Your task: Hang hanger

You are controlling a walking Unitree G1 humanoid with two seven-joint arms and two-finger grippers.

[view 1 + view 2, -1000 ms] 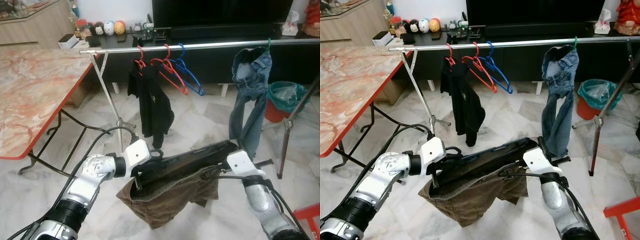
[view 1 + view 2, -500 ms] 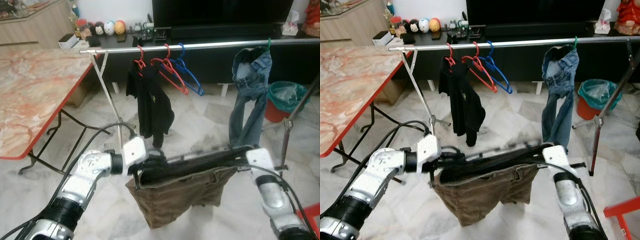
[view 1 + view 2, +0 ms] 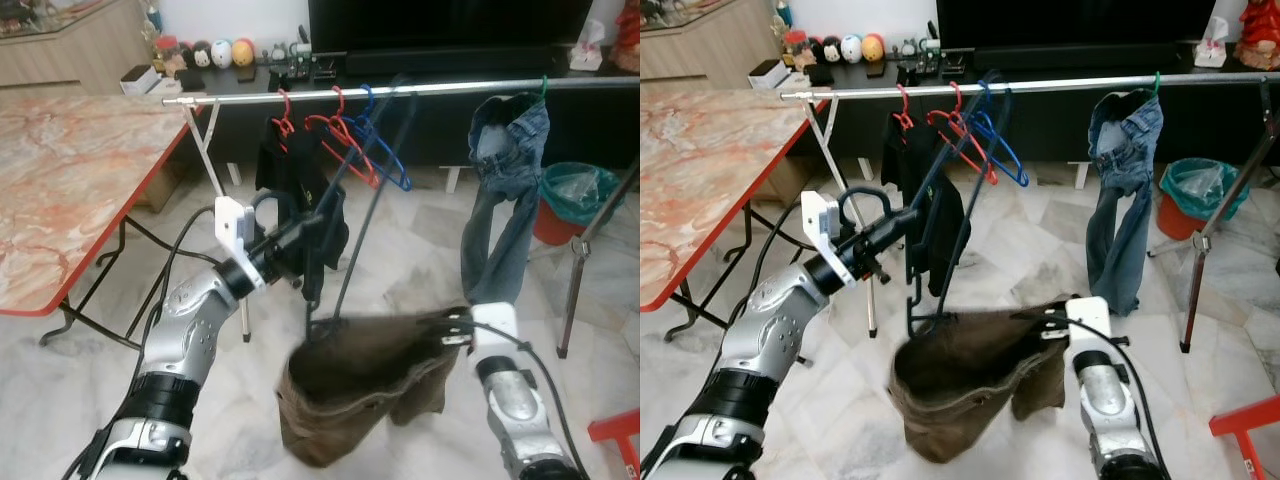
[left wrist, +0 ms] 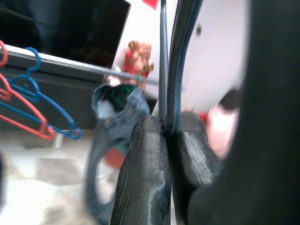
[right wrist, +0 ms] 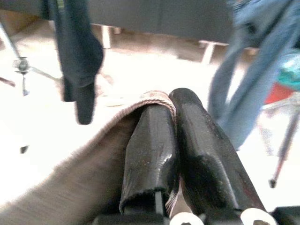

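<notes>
Near the steel clothes rail, the left end effector has swung up from waist height since half a second ago, clamped on the black hanger. Its fingers are pressed tight on the thin hanger wire. Hanger now stands steep, top held up in the air well in front of the rail; blurred, and the hook is not over the rail yet. Brown shorts hang off the hanger's low end, bunched, well above the floor. Right end effector stays low, pinched shut on the shorts' waistband, fabric edge between its fingers.

Means the hanger is being taken off the shorts: it went from lying flat between both arms to tilted up in front of the rail. Next likely needs the hanger to come free of the shorts, right side still holding them.

Jeans and black garment already hang on the rail. No readable writing or brands anywhere.
</notes>
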